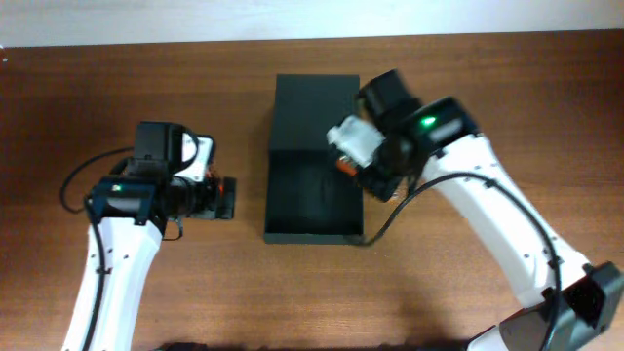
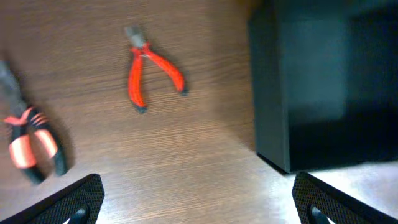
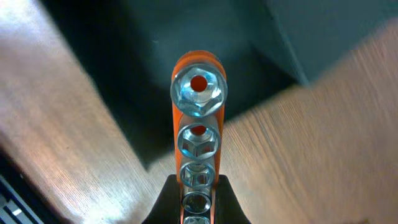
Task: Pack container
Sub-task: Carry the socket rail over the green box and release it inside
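Note:
The dark green container [image 1: 312, 210] lies open at the table's middle, its flap lid [image 1: 314, 97] folded back. It also shows in the left wrist view [image 2: 311, 93] and in the right wrist view [image 3: 155, 56]. My right gripper [image 3: 198, 200] is shut on an orange socket rail [image 3: 198, 93] with several silver sockets, held over the container's edge. In the overhead view it [image 1: 353, 168] is at the box's right wall. My left gripper [image 2: 199, 211] [image 1: 226, 200] is open and empty above bare table, left of the box.
Red-handled cutters [image 2: 149, 68] and orange-and-black pliers [image 2: 28, 143] lie on the wooden table [image 1: 487, 97] left of the container. In the overhead view my left arm hides them.

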Robot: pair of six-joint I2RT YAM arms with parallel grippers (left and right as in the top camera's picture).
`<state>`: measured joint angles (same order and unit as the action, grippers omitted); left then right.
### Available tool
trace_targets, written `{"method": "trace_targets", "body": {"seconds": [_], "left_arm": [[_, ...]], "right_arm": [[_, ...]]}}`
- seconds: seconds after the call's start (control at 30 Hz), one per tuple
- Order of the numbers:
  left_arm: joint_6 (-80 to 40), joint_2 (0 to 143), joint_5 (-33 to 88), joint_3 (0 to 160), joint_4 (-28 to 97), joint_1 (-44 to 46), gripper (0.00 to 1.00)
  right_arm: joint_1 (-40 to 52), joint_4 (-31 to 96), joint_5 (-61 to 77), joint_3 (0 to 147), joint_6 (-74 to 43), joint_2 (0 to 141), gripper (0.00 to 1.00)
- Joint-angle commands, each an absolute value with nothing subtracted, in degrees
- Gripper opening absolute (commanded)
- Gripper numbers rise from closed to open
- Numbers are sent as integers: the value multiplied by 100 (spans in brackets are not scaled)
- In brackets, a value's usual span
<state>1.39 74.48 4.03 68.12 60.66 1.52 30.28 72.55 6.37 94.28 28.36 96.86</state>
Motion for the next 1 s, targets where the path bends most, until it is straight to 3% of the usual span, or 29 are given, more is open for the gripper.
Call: {"method": "trace_targets", "body": {"seconds": [0.0,0.3,0.97], "left_arm": [[-172,7422,272,7137,6040,-454,99],[377,7395,558,7861,6123,-1712,99],[482,7391,558,8007,6270,-1754,99]], "right_arm": [[3393,7102,707,9430,3282,9697,4],[3680,6779,714,9362,3282,9959,4],[3680,6462,1363,9321,3728,11950,4]]}}
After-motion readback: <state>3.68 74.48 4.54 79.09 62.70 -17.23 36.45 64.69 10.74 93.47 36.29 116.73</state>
